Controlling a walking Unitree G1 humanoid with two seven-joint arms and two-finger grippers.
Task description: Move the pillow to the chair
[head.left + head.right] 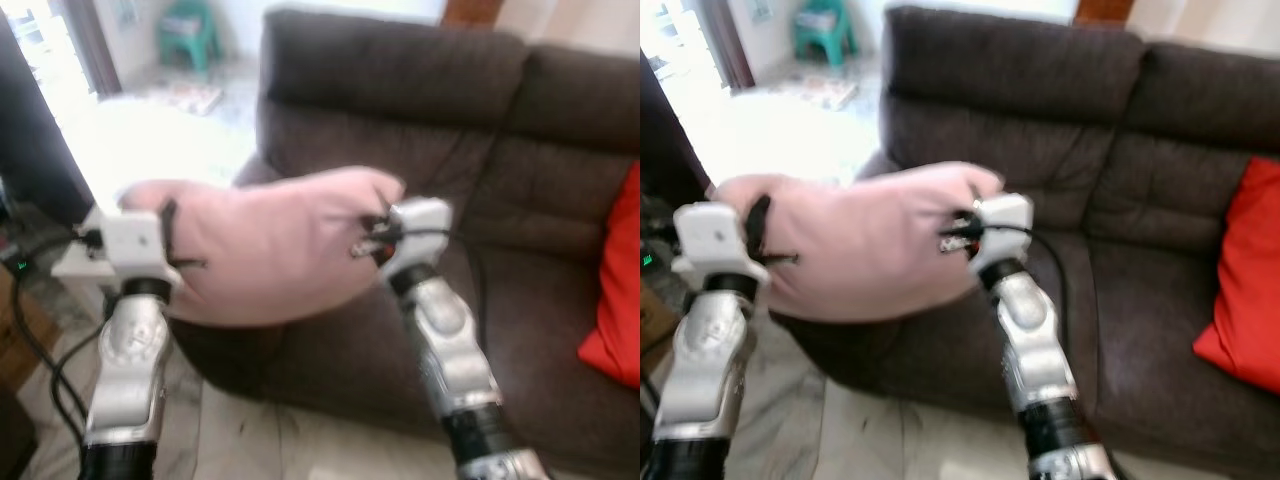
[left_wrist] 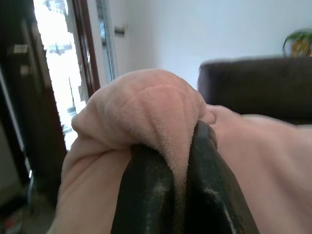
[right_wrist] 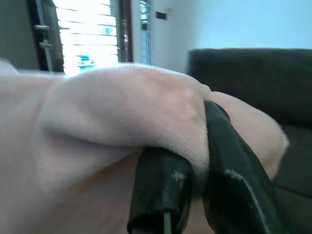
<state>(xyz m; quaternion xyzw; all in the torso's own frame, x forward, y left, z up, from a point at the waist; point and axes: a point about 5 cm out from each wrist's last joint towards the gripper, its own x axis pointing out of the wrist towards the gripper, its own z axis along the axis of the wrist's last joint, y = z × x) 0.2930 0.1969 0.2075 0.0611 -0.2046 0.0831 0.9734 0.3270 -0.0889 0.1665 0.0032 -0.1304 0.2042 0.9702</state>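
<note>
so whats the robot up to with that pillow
The robot holds a pink pillow up in the air in front of a dark brown sofa. The left gripper pinches one end of it and the right gripper pinches the other, each with fabric bunched between its fingers. A red cushion lies on the sofa seat, to the robot's right.
</note>
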